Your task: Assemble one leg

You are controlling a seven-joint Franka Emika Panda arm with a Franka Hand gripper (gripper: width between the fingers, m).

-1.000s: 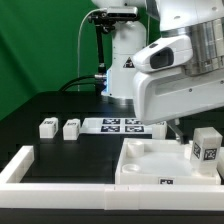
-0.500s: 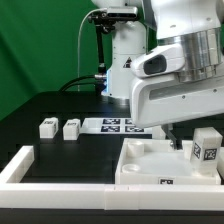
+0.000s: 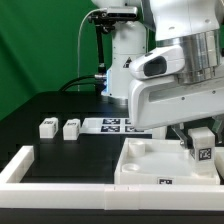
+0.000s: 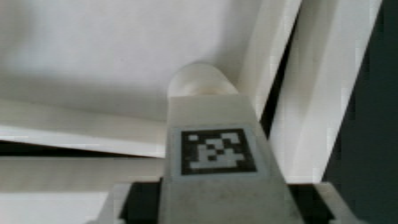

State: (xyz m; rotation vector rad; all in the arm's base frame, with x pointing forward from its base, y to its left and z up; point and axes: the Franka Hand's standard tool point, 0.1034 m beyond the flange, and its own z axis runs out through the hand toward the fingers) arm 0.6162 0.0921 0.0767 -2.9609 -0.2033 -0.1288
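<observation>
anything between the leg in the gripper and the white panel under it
Nothing visible. The gripper is around the leg on the white panel near the exterior view's right; the wrist view shows only bare panel past its tip.

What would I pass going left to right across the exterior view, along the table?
Leftmost leg → second leg → marker board → third leg → fourth leg, in the tool.

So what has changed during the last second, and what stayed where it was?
The gripper has come down around the leg that stands on the white panel. The wrist view shows this leg between the fingers; whether they already clamp it, I cannot tell. The three other legs and the marker board stayed as they were.
</observation>
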